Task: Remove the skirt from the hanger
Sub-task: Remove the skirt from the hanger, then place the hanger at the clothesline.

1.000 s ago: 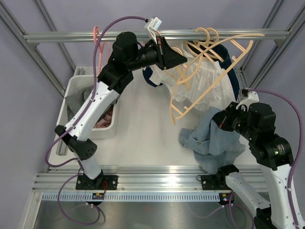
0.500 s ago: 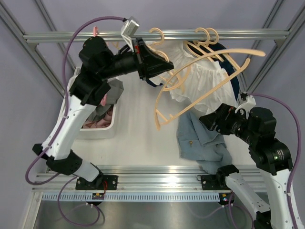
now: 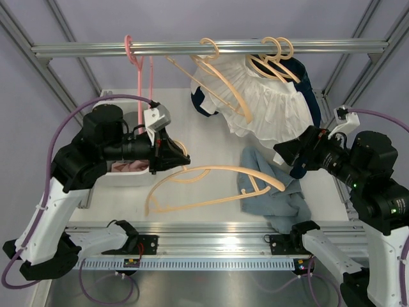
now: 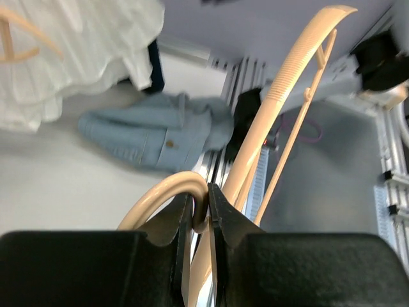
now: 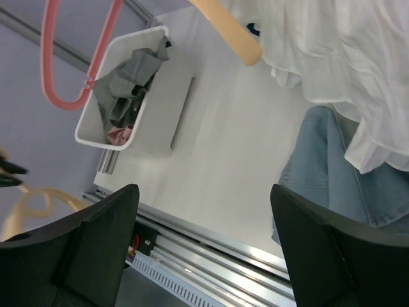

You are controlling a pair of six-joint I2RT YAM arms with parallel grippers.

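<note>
The skirt point(image 3: 271, 199), a light blue denim piece, lies crumpled on the white table at the right, free of any hanger; it also shows in the left wrist view point(image 4: 153, 131) and under the right wrist point(image 5: 332, 173). My left gripper point(image 3: 176, 157) point(image 4: 200, 192) is shut on the hook of a bare beige hanger point(image 3: 211, 182) point(image 4: 281, 96), held high over the table's middle, to the left of the skirt. My right gripper point(image 3: 284, 153) point(image 5: 203, 188) stands open and empty above the skirt's far right edge.
A rail point(image 3: 211, 48) across the back carries a pink hanger point(image 3: 137, 64), more beige hangers, a white garment point(image 3: 268, 109) and a dark blue one point(image 3: 204, 105). A white bin point(image 5: 160, 89) of clothes sits at the left, partly under my left arm.
My left arm has swung down and to the near left, carrying the bare hanger away from the rail. The right gripper opened, let go of the skirt and rose a little.
</note>
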